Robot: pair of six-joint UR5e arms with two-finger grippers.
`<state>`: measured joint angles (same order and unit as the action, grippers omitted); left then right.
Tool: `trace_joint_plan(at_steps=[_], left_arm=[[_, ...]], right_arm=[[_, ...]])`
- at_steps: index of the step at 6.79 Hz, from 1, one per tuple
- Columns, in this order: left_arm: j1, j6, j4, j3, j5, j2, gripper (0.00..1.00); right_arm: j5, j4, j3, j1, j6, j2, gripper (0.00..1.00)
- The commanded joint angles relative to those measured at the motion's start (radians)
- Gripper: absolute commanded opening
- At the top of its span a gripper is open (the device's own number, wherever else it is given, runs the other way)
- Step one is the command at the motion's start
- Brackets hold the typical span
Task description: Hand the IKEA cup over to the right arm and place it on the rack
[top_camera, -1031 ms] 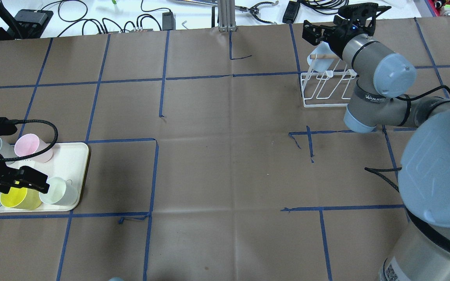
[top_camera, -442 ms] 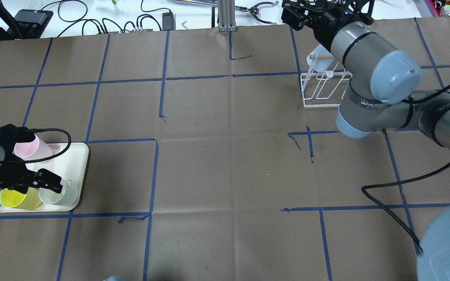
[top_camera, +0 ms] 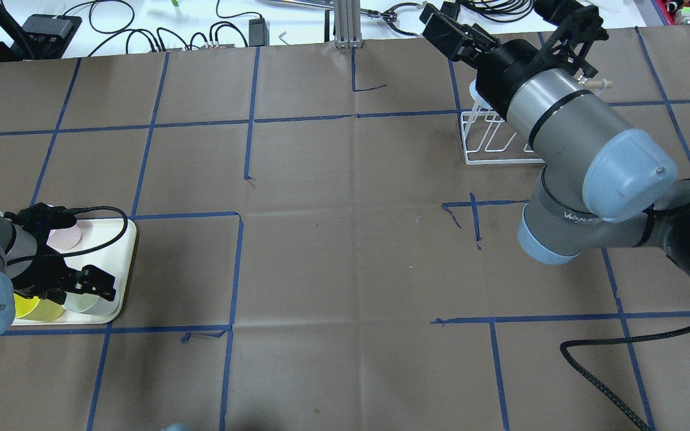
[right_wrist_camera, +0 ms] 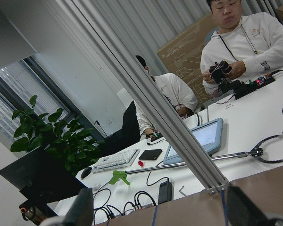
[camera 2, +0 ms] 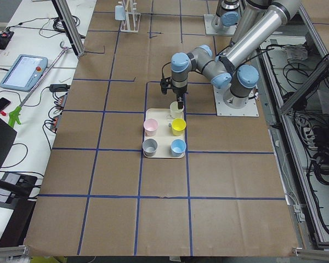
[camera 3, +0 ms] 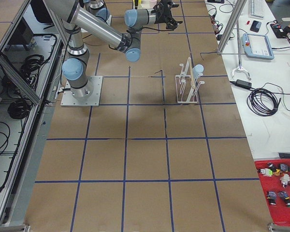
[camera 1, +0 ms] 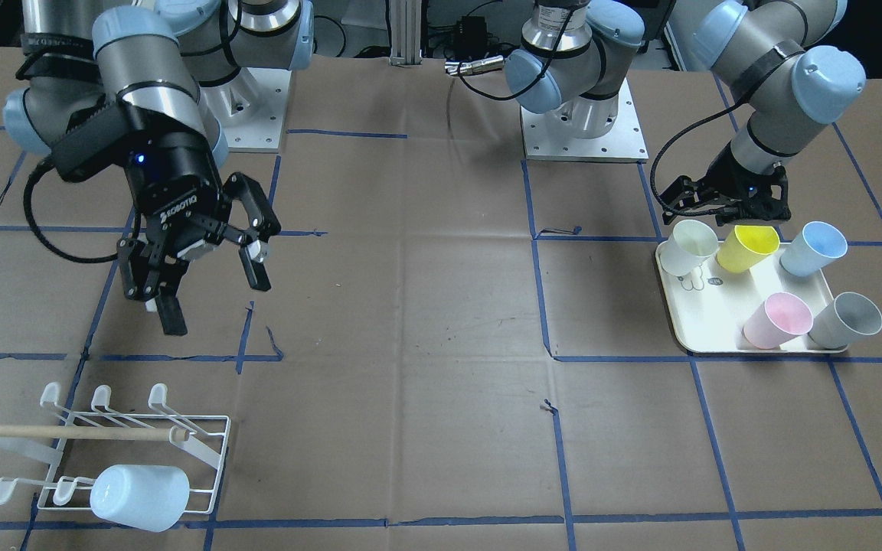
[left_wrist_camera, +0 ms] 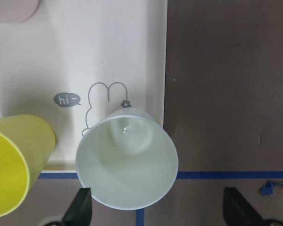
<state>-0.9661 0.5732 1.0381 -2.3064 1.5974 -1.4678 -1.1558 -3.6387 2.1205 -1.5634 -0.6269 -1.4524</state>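
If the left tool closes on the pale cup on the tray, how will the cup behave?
The pale cup looks empty and thin-walled, so probably light and stiff. Its base is narrower than its rim, so an off-centre push from the open left tool might tip it. The tray looks smooth; it may slide.

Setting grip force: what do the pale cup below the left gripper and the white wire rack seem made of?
Pale round cup: probably thin plastic, smooth, semi-matte; soft glint inside its bottom. White wire rack: likely painted metal, thin uniform white rods; its crossbar dowel looks like bare light wood.
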Motion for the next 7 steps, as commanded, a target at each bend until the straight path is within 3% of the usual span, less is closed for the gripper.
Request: trace_joint_plan(at_steps=[1,2,3,4,5,7], left_arm=[[-0.005,-0.006,-0.039,-0.013,0.009,-0.042,0.97],[-0.005,-0.006,-0.041,-0.010,0.007,-0.042,0.96],[-0.005,-0.004,-0.050,-0.008,0.004,-0.042,0.73],[-0.005,-0.006,-0.047,-0.008,0.007,-0.045,0.19],[-0.005,-0.004,-0.047,-0.007,0.009,-0.046,0.00],[-0.005,-0.001,-0.055,0.007,0.001,-0.046,0.00]], right_arm=[[-0.007,-0.001,0.018,-0.003,-0.156,0.013,1.00],[-0.009,-0.003,0.021,-0.001,-0.268,0.027,1.00],[-0.006,-0.011,0.021,-0.001,-0.336,0.029,1.00],[-0.005,0.003,0.022,-0.001,-0.324,0.027,1.00],[-0.005,0.002,0.019,-0.001,-0.324,0.026,1.00],[-0.005,0.002,0.016,-0.001,-0.323,0.026,1.00]])
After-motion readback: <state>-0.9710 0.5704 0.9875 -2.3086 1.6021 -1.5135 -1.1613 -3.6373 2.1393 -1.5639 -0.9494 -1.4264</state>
